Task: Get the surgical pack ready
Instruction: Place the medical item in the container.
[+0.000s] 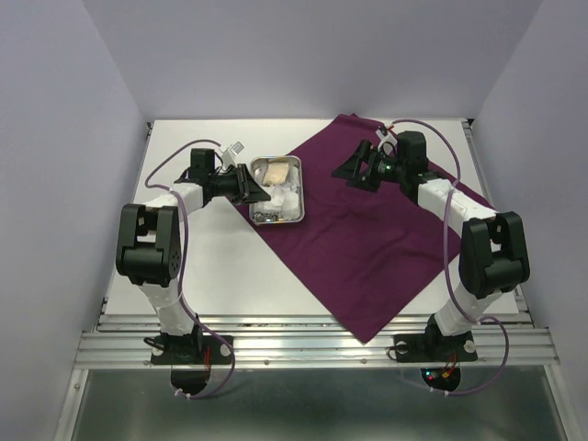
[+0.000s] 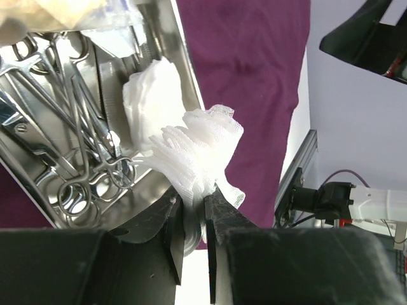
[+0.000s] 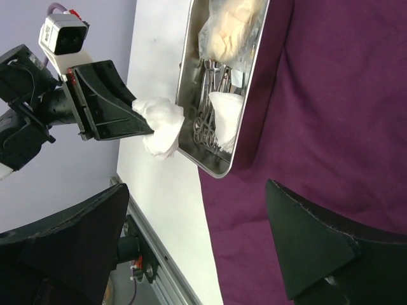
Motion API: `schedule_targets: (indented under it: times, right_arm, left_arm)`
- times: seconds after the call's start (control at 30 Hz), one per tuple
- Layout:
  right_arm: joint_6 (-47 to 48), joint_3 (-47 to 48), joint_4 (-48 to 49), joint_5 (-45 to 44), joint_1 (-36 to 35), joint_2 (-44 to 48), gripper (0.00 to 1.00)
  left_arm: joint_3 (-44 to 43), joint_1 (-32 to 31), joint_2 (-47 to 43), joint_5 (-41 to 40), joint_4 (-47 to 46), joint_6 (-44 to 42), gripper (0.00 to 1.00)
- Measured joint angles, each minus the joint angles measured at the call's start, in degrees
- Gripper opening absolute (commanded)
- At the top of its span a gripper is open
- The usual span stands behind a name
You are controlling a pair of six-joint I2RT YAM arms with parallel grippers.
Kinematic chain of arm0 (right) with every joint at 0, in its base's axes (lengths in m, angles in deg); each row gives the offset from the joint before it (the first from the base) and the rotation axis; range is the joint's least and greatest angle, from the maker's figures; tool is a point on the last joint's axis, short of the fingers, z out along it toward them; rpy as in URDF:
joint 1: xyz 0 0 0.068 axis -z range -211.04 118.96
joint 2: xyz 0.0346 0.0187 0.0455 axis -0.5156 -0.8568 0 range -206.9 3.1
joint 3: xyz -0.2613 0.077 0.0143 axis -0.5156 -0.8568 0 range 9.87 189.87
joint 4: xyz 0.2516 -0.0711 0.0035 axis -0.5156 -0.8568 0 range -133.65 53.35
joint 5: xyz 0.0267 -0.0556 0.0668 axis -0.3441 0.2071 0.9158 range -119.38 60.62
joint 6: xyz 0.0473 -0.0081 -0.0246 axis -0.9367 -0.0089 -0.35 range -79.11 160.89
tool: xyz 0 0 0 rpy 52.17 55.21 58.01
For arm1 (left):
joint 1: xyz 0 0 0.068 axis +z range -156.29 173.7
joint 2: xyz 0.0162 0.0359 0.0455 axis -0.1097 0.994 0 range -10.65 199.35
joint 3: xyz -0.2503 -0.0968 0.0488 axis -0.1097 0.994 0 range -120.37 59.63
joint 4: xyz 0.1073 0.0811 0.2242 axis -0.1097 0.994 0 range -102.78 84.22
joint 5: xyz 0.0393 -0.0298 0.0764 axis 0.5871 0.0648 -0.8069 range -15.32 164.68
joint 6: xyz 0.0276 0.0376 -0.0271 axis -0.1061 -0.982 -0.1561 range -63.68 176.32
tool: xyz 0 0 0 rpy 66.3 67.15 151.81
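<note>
I am pinching a fanned stack of white gauze (image 2: 203, 152) between the narrowly parted fingers of my left gripper (image 2: 194, 206), gripping it by its lower edge. The gauze is hanging at the near-left rim of the steel tray (image 1: 276, 159), over the inside of the tray. A second gauze pad (image 2: 152, 95) is lying inside the tray just beside it, resting on the scissors and forceps (image 2: 76, 146), whose ring handles are pointing toward the tray's near end. A clear packet (image 3: 232, 28) with something pale inside is filling the tray's far end.

The tray is sitting across the left corner of the purple cloth (image 1: 367, 248), its left side over the white table. The cloth is lying flat as a diamond over the right half of the table, one corner reaching the far edge and another the near edge.

My right gripper (image 1: 354, 170) is hovering above the far part of the cloth, well apart from the tray, with its fingers spread wide and gripping nothing.
</note>
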Motion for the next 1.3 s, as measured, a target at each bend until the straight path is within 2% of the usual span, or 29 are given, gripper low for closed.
schedule_targets:
  times: [0.5, 0.53, 0.6, 0.63, 0.73, 0.8, 1.07, 1.3]
  right_arm:
    - [0.72, 0.02, -1.16, -1.01, 0.00, 0.00, 0.93]
    - [0.85, 0.02, -1.29, -1.05, 0.00, 0.00, 0.93]
    - [0.98, 0.02, -1.66, -1.09, 0.00, 0.00, 0.92]
    - [1.03, 0.02, -1.88, -1.18, 0.00, 0.00, 0.92]
    - [1.07, 0.02, -2.01, -1.29, 0.00, 0.00, 0.92]
    - [1.07, 0.02, -2.01, -1.38, 0.00, 0.00, 0.92]
    - [1.07, 0.11, -2.43, -1.46, 0.00, 0.00, 0.92]
    - [1.07, 0.11, -2.78, -1.57, 0.00, 0.00, 0.92]
  left_arm:
    - [-4.87, -0.22, 9.01, -1.84, 0.04, 0.09, 0.01]
    - [-4.90, -0.22, 9.22, -1.86, 0.04, 0.09, 0.07]
    - [-4.90, -0.22, 9.40, -1.90, 0.07, 0.13, 0.13]
    - [-4.90, -0.24, 9.46, -1.99, 0.09, 0.15, 0.22]
    - [-4.90, -0.24, 9.46, -2.29, 0.11, 0.26, 0.34]
    - [-4.90, -0.26, 9.46, -2.51, 0.13, 0.31, 0.36]
    - [-5.14, -0.55, 9.46, -3.54, 0.70, 0.83, 0.59]
    - [-5.33, -0.59, 9.46, -4.83, 2.05, 0.85, 0.63]
